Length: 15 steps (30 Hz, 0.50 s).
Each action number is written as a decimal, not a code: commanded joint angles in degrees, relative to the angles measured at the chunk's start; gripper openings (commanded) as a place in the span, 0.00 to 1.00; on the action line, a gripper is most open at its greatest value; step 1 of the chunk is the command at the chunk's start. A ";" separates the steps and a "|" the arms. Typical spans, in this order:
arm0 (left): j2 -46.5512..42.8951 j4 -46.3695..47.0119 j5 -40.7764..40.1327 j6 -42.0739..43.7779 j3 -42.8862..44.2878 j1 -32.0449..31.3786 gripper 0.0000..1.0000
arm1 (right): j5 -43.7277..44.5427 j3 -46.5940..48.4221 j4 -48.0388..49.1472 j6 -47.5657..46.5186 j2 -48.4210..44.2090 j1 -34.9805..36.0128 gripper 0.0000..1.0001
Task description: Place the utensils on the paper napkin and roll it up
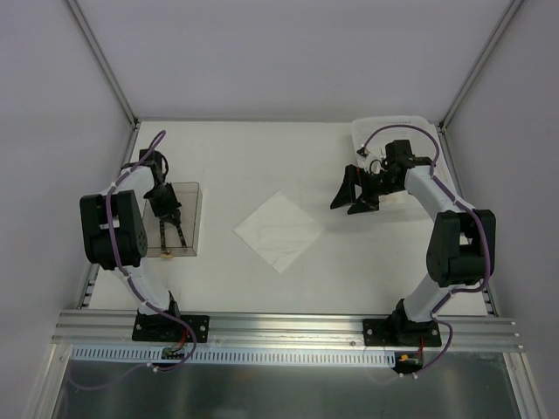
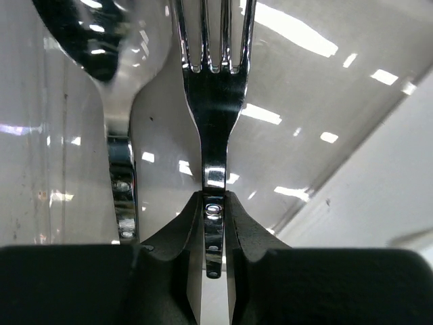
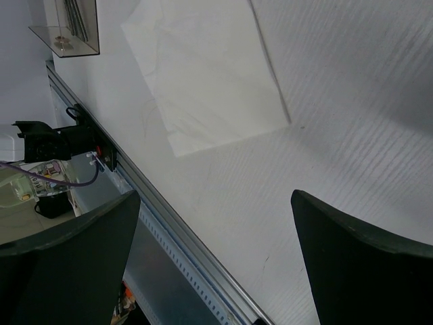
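Pinching only the fork [image 2: 213, 115] handle in the nearly closed left gripper [image 2: 214, 201], spoon [image 2: 116, 101] beside it ungrasped, nothing on the flat, unrolled paper napkin [image 1: 279, 230].

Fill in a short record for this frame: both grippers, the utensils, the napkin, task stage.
left gripper: shut on fork handle, inside the clear box
right gripper: open, empty, above the table right of the napkin
fork: gripped at the handle
spoon: beside the fork, not gripped
paper napkin: spread mid-table, nothing on it
stage: no utensil on the napkin yet
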 commanded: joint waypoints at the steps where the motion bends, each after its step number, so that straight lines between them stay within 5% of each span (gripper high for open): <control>1: -7.34 0.80 4.18 -0.59 0.37 -0.51 0.00 | -1.97 1.38 -1.48 -0.28 0.02 -0.46 0.99; 11: -21.32 -2.36 4.36 -0.68 7.47 -3.14 0.00 | -1.27 1.38 -2.00 -0.55 -1.03 -0.46 0.99; 15: -20.98 -5.51 1.82 -1.73 12.75 -13.74 0.00 | 0.57 1.55 -2.61 -1.51 -2.00 -0.37 0.99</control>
